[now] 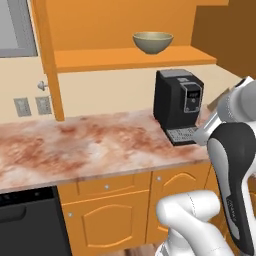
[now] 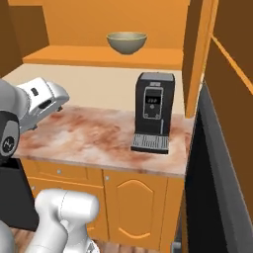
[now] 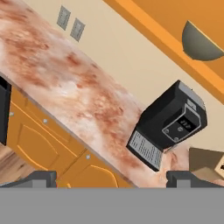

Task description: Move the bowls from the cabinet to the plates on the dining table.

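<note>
Tool (image 3: pixel 111 178): two dark finger tips spread wide apart at bottom of hand view, nothing between them, nothing gripped; hangs in the air off the front edge of the worktop (image 1: pixel 75 145), facing it at a tilt

Arm: white w/ dark joints, rises lower right in left base view, lower left in right base view

Coffee machine (image 1: pixel 178 105): black, upright on worktop, small display on front, grey drip grille at its foot; stands toward the right end of the stone, below the shelf

Brown box (image 3: pixel 210 162): part seen at right edge of hand view, beside the machine; what it is, cannot tell

Worktop: reddish-pink marbled stone, orange doors and drawers w/ small silver knobs below; two wall outlets (image 1: pixel 31 106) on the cream wall behind, left side

Cabinet (image 1: pixel 125 30): orange wood, open front, orange shelf inside above the worktop

Bowl (image 1: pixel 153 42): one, olive-bronze, upright on the cabinet shelf, above and a little left of the machine, well apart from tool

Dark appliance front (image 1: pixel 27 225): under worktop, far left
</note>
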You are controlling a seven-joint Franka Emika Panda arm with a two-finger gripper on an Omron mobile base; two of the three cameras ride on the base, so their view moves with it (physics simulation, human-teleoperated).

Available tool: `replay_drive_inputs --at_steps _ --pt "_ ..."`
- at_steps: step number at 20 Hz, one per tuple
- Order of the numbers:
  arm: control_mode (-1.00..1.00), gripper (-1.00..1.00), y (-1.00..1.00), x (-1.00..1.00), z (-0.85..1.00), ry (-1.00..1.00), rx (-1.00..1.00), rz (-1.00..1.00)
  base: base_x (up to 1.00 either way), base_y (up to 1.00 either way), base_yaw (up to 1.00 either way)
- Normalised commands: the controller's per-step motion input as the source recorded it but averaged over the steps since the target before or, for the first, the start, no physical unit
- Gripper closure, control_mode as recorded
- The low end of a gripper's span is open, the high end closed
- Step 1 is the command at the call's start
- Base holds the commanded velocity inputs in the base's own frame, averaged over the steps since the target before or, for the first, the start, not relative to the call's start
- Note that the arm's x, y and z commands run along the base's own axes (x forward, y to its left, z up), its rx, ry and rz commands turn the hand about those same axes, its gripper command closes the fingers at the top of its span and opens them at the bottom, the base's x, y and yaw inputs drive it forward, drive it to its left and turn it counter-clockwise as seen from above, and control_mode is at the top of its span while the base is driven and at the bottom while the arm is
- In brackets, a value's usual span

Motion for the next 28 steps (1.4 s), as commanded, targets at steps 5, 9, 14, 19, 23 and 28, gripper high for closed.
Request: replay_drive_inputs --at_steps 5,9,14,19,23,28 --pt "1.0 -1.0 0.0 0.0 0.0 0.0 0.0 0.0 0.45 -0.48 0.18" --pt "1.0 -1.0 0.0 0.0 0.0 0.0 0.0 0.0 0.55 -0.17 0.18" --pt "1.0 -1.0 0.0 0.0 0.0 0.0 0.0 0.0 0.51 -0.01 0.17" --pt "1.0 -1.0 0.0 0.0 0.0 0.0 0.0 0.0 0.28 -0.05 0.14" --pt "1.0 -1.0 0.0 0.0 0.0 0.0 0.0 0.0 0.19 0.0 0.1" --pt "1.0 -1.0 0.0 0.0 0.0 0.0 0.0 0.0 0.12 0.0 0.04"
